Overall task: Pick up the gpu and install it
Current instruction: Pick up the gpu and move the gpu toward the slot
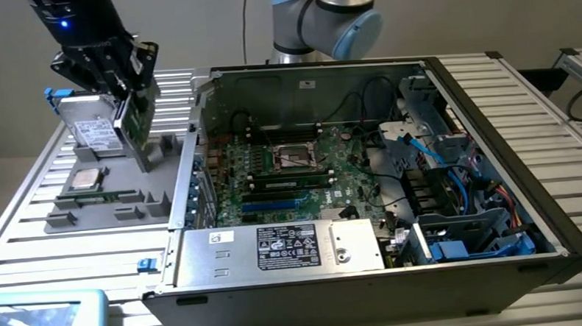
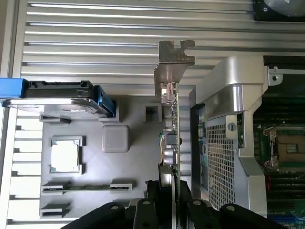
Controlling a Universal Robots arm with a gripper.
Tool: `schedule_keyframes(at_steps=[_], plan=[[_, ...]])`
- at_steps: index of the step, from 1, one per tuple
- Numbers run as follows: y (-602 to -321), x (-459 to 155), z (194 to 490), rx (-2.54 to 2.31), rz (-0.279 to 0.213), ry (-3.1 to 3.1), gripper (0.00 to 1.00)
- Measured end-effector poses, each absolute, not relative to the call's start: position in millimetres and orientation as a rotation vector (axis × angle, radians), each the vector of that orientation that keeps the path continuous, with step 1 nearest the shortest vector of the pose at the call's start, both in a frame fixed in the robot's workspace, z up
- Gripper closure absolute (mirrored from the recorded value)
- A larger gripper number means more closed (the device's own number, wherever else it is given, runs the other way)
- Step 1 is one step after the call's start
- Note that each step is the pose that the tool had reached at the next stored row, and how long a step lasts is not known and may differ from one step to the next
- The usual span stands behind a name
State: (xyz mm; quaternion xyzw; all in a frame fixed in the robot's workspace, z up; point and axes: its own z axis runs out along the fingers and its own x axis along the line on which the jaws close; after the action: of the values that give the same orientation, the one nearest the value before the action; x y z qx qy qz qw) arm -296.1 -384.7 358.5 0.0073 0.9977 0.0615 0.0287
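Observation:
The gpu [image 1: 136, 120] stands on edge at the exterior view's upper left, over the grey parts tray [image 1: 107, 215], with my gripper [image 1: 119, 81] shut on its top edge. In the wrist view the gpu [image 2: 173, 125] runs edge-on away from my gripper [image 2: 169, 193], its silver end bracket [image 2: 175, 53] at the far end and one black finger [image 2: 153, 191] pressed on each side. The open computer case [image 1: 486, 125] lies to the exterior view's right, its motherboard [image 1: 291, 170] and blue expansion slots [image 1: 273, 203] exposed.
On the tray sit a silver hard drive [image 1: 95, 132], a square processor chip [image 1: 85, 178] and a memory stick [image 1: 101, 193]. The case's perforated rear wall [image 2: 221, 152] is close beside the card. A power supply [image 1: 280, 248] fills the case's front corner, and cables crowd its right side.

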Motion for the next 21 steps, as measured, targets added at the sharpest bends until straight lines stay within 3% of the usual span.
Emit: schedule_keyframes(at_steps=[11,21], plan=[[-385,-268,407,0.023,0.19,3.079,0.72],[-385,-247,417,0.024,0.201,3.078,0.72]])
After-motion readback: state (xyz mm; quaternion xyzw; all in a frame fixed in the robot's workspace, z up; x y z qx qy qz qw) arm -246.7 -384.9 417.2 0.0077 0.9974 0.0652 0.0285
